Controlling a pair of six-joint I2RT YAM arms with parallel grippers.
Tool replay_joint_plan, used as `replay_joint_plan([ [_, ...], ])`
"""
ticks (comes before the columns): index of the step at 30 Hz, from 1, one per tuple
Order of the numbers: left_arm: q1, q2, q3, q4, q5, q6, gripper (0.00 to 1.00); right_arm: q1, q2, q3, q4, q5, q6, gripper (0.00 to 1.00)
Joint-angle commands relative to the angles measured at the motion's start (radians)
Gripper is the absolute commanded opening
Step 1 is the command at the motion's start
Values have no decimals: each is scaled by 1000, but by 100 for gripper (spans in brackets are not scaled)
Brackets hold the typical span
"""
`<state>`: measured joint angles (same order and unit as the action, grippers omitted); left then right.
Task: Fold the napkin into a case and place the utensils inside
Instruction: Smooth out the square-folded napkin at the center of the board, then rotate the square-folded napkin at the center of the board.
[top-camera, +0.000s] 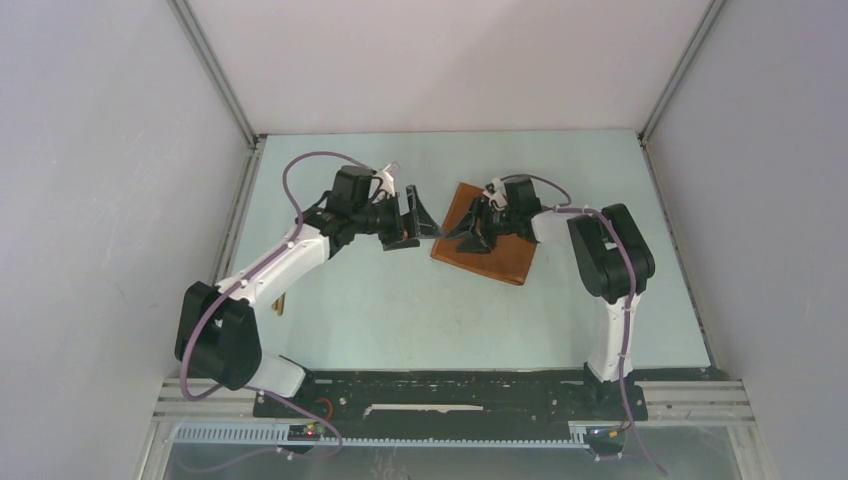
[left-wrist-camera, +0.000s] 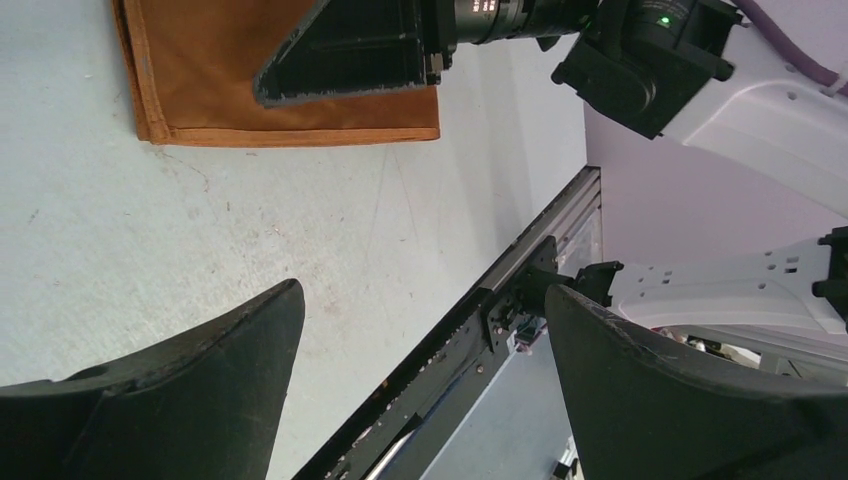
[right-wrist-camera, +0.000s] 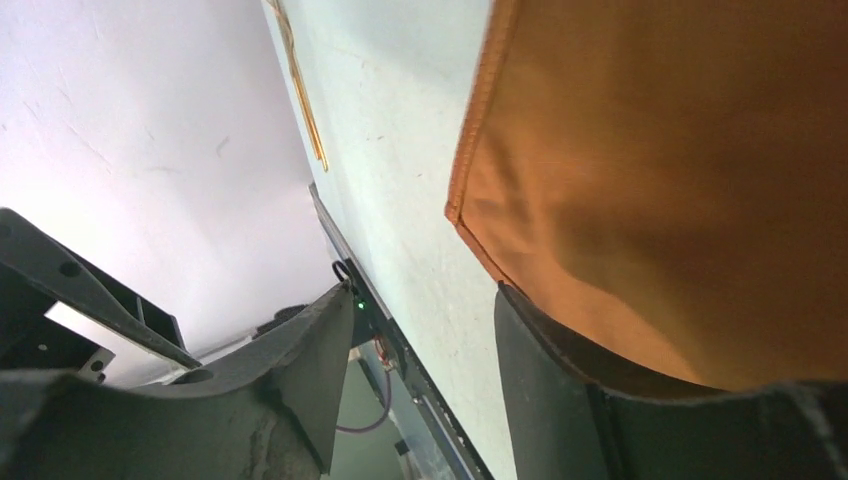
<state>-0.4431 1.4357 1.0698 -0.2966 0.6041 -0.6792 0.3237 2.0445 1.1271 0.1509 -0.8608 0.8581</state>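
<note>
Slim light-brown wooden utensils (top-camera: 281, 303) lie on the pale bench (top-camera: 420, 310), tucked beside the left arm's forearm. That arm stretches forward and inward. The left gripper (top-camera: 416, 216) is over bare bench, jaws wide apart and empty. Facing it, the right gripper (top-camera: 478, 228) has its jaws parted, one on the left edge of the rust-orange square cloth napkin (top-camera: 500, 258), one off it. The right arm is folded sharply at the elbow.

Left gripper (top-camera: 425, 213) crowds napkin (top-camera: 505, 258); near side probably open.
</note>
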Motion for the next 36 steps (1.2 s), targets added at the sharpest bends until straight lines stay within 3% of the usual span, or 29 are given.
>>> replay_joint_plan([
  [1, -2, -52, -1, -4, -48, 47, 97, 19, -78, 59, -184, -14, -138, 65],
  [7, -6, 56, 35, -26, -104, 66, 96, -57, -341, 82, -655, 350, -437, 72],
  [10, -24, 170, 103, -45, -159, 81, 90, -109, -437, -11, -723, 517, -466, 72],
  [15, -36, 384, 266, -121, -255, 103, 81, -248, -493, -209, -659, 422, -432, 71],
  [21, -36, 509, 364, -144, -300, 105, 84, -352, -472, -325, -550, 262, -404, 71],
  [26, -36, 496, 340, -118, -273, 81, 84, -351, -388, -347, -456, 129, -374, 65],
  [36, -36, 406, 272, -104, -230, 83, 83, -345, -321, -368, -386, 106, -333, 52],
])
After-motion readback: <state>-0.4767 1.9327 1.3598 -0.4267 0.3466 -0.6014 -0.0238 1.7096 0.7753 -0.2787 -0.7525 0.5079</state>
